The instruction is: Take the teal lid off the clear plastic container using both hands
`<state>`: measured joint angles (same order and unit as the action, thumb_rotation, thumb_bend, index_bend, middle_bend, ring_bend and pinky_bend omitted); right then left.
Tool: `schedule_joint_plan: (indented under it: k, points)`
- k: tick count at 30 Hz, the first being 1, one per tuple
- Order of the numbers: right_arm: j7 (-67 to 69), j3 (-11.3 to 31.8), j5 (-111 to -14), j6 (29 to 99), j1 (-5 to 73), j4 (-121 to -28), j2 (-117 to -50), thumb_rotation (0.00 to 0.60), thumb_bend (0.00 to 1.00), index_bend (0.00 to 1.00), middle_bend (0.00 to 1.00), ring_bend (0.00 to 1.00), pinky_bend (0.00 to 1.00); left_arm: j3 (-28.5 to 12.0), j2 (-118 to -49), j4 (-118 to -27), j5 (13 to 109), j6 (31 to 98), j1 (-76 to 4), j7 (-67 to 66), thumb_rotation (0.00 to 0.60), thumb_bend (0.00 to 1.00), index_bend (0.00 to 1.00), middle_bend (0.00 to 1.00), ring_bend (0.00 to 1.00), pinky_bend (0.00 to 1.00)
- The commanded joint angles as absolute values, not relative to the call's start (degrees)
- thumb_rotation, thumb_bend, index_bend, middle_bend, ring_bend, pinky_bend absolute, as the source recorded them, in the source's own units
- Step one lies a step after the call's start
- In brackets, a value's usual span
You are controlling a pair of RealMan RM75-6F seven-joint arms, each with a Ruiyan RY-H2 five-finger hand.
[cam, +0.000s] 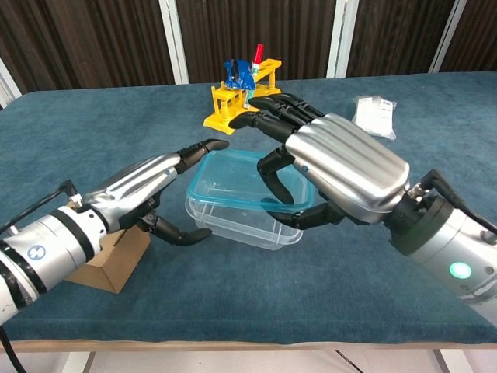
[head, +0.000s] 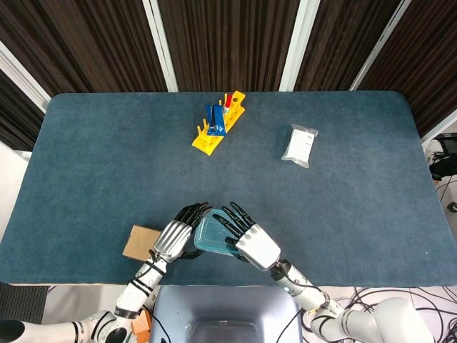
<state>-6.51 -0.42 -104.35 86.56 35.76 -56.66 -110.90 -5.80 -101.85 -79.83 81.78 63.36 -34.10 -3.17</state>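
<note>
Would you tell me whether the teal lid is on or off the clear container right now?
Off: the right hand holds the teal lid raised above the clear container, with a gap between them in the chest view.

I see a yellow rack (head: pixel 219 123) holding blue and red pieces, a clear packet (head: pixel 299 145) well apart, and a cardboard box (head: pixel 138 242) at the near table (head: pixel 107 164) edge.

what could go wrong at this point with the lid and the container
The right hand holds the teal lid tilted just above the clear container; it could slip and drop back. The left hand looks spread beside the container, so the container may slide or lift along.
</note>
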Motion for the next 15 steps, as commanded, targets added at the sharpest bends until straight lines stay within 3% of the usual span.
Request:
schedule_joint_plan:
  k: [1,15]
  points:
    - [-6.9,-0.9,-105.0,87.4,35.2,-58.3,-109.2,0.600,0.55,0.82,0.14,0.00,0.00,-6.1,-101.5,-79.6,82.0,63.8,-34.1,-2.7,0.600,0.29,0.00,0.00,0.00,0.09]
    - [-5.2,-0.1,-104.4,89.5,33.3,-59.6,-101.2,0.600,0.54,0.82,0.14,0.00,0.00,-7.3,-98.7,-80.3,78.3,62.4,-34.0,-6.1,0.600,0.29,0.00,0.00,0.00,0.09]
